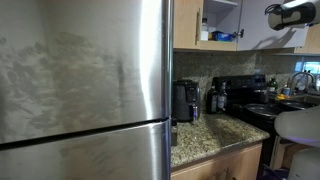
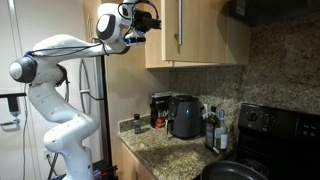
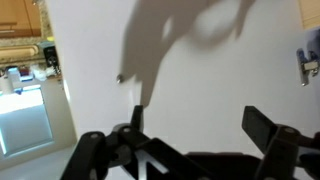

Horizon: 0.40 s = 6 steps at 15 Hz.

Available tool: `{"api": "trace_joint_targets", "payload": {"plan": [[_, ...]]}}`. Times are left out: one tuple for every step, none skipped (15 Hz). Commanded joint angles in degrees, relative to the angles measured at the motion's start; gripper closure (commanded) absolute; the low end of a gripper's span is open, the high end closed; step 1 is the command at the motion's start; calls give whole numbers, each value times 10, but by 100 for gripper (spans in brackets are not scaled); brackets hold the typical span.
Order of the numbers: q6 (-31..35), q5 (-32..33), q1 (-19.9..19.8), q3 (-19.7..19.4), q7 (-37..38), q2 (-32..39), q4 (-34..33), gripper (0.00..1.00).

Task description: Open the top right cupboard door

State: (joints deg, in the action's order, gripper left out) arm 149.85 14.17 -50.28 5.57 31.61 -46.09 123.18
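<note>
The top right cupboard door (image 1: 262, 36) stands swung open, its pale inner face showing in an exterior view. Its tan outer face (image 2: 212, 35) and slim silver bar handle (image 2: 180, 25) show in an exterior view. My gripper (image 1: 290, 15) is high up, right by the door, near the handle-side edge (image 2: 148, 20). In the wrist view the open fingers (image 3: 200, 135) point at the pale door face (image 3: 200, 60), which fills the view and carries the gripper's shadow. Nothing is between the fingers.
The open cupboard (image 1: 220, 25) holds several items on a shelf. A steel fridge (image 1: 85, 80) fills the near side. On the granite counter (image 1: 210, 135) stand an air fryer (image 2: 183, 115) and bottles (image 2: 212, 128). A black stove (image 2: 265, 120) is beyond.
</note>
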Motion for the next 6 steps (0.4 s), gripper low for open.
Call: {"api": "trace_joint_targets", "payload": {"plan": [[-36, -66, 95, -8, -38, -29, 22, 0], [-48, -79, 124, -5, -42, -40, 25, 0], [-65, -90, 154, -3, -44, -47, 23, 0], [-80, -100, 185, -2, -44, -53, 21, 0], [-55, -69, 145, 0, -19, -29, 8, 0], [-69, -74, 173, 0, -19, -39, 8, 0]]}}
